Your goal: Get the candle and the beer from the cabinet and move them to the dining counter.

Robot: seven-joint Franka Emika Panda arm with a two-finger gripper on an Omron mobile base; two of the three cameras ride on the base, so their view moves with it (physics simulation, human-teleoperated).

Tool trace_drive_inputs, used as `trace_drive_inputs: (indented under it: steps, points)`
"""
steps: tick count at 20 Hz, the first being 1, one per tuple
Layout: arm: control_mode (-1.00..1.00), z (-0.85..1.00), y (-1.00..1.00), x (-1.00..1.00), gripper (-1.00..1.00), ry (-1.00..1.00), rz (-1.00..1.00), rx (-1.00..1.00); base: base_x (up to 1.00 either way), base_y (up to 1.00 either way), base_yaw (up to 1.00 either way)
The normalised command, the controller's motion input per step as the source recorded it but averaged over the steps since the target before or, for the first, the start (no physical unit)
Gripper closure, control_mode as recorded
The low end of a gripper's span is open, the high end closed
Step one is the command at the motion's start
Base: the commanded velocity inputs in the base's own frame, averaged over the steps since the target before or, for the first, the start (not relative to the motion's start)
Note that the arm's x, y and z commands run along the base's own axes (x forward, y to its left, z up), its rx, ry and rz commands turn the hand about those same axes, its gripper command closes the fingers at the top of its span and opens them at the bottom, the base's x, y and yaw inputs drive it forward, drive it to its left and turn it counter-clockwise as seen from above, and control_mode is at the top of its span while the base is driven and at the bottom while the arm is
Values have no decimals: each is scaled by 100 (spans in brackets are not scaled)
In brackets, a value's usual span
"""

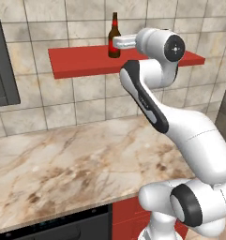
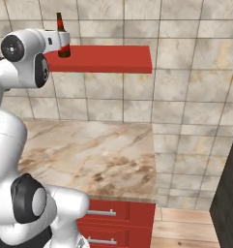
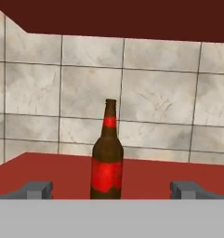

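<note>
The beer (image 1: 114,42) (image 2: 63,36) (image 3: 107,158), a dark brown bottle with a red label and red neck band, stands upright on the cabinet (image 1: 81,63) (image 2: 108,60) (image 3: 53,172), a flat red shelf board on the tiled wall. My gripper (image 1: 116,43) (image 2: 59,42) (image 3: 112,190) is level with the bottle's lower body and open wide. In the hand view one fingertip (image 3: 36,189) is left of the bottle and the other is right of it, neither touching. The candle and the dining counter are out of view.
Below the shelf runs a marbled counter (image 1: 63,164) (image 2: 98,155) with a black dishwasher (image 1: 63,227) and red drawers (image 2: 118,213) under it. A dark window frame (image 1: 2,70) is on the wall at left. A dark tall unit (image 2: 226,193) stands at right.
</note>
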Motion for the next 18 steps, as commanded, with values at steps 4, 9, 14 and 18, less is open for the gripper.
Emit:
trace_drive_inputs:
  steps: [4,9,14,18]
  points:
    - [-100,-22,13,53,-100,3,0,1,0,0,0]
    - [-100,-17,10,46,-100,4,0,2,0,0,0]
    - [-100,-5,1,43,-100,3,0,4,0,0,0]
    - [-100,-2,0,44,-100,2,0,4,0,0,0]
